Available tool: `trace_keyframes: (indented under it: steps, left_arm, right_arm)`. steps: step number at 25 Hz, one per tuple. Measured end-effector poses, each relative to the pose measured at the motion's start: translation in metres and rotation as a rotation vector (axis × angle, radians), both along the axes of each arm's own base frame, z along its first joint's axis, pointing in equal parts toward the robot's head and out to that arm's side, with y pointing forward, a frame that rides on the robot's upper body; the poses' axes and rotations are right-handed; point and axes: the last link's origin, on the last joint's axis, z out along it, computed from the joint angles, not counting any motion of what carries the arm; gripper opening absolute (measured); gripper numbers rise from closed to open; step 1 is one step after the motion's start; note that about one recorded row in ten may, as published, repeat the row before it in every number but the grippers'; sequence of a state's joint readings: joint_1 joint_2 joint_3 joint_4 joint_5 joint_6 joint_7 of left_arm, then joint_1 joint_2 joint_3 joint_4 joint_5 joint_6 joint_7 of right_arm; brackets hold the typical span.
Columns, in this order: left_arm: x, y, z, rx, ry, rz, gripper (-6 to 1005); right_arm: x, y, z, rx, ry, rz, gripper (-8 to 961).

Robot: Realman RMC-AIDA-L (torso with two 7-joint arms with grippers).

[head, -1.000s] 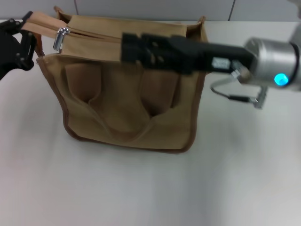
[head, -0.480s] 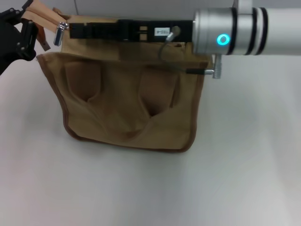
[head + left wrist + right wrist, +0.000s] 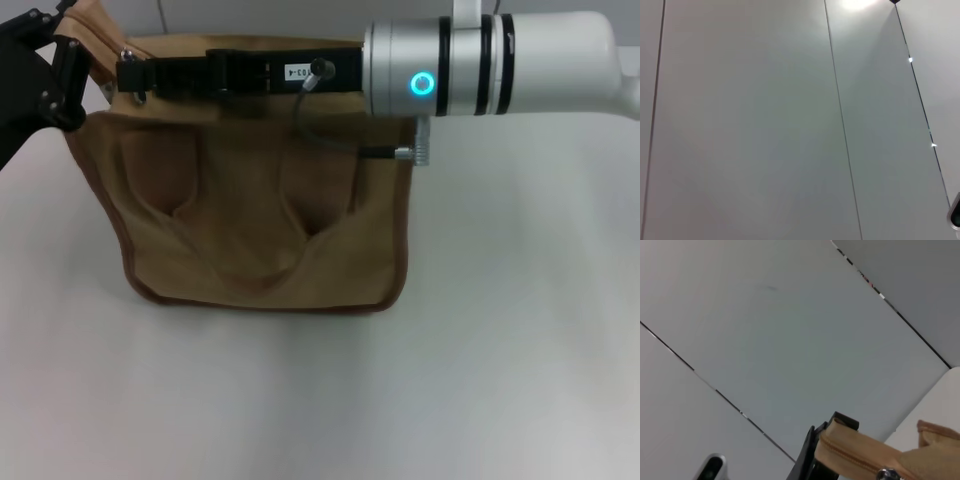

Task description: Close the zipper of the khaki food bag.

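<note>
the khaki food bag stands on the white table, close to the far edge and toward the far left corner, its front panel with the two wide handle straps facing me. darker brown piping runs along its sides and bottom.

my right arm reaches in from the right side, lying across the top of the bag parallel to the far edge. my right gripper sits at the bag's far-left top corner, right on the line of the zipper. a small bit of silver metal shows just beside the tip, which looks like the pull tab, though i cannot see it well. i cannot tell whether these jaws are apart or together, because the black body hides the tip from above.

my left gripper is at the far left edge of the table, touching the raised corner flap of the bag. its jaws look pinched on that tan fabric, holding the end of the bag up. the right wrist view shows the flap with zipper teeth along its edge, and dark gripper parts against it.

the left wrist view shows only pale wall panels.
</note>
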State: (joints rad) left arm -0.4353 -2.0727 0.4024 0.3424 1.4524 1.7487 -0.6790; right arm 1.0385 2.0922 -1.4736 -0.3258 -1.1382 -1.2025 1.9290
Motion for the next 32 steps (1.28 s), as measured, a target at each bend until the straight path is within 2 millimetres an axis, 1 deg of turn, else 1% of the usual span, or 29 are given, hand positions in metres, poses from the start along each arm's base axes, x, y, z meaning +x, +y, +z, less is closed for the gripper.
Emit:
trace_keyframes:
  steps: [3,15,19,28,32]
  left_arm:
    - [0.000,0.000,-0.001,-0.001,-0.002,0.001,59]
    - [0.001,-0.001,-0.002,-0.008,-0.007,-0.002,72]
    - [0.002,-0.001,-0.003,-0.014,-0.009,-0.008,77]
    - [0.004,-0.002,-0.004,-0.022,-0.014,-0.027,87]
    - [0.004,-0.003,-0.003,-0.021,-0.018,-0.028,91]
  right_arm:
    - [-0.001,0.001,-0.002,0.004,-0.012,-0.004,684]
    - [-0.006,0.000,-0.009,0.037,-0.067,0.037,465]
    - [-0.009,0.000,-0.010,0.055,-0.080,0.062,358]
    - [-0.016,-0.002,-0.013,0.071,-0.106,0.110,315]
    - [-0.015,-0.001,-0.014,0.082,-0.112,0.101,272]
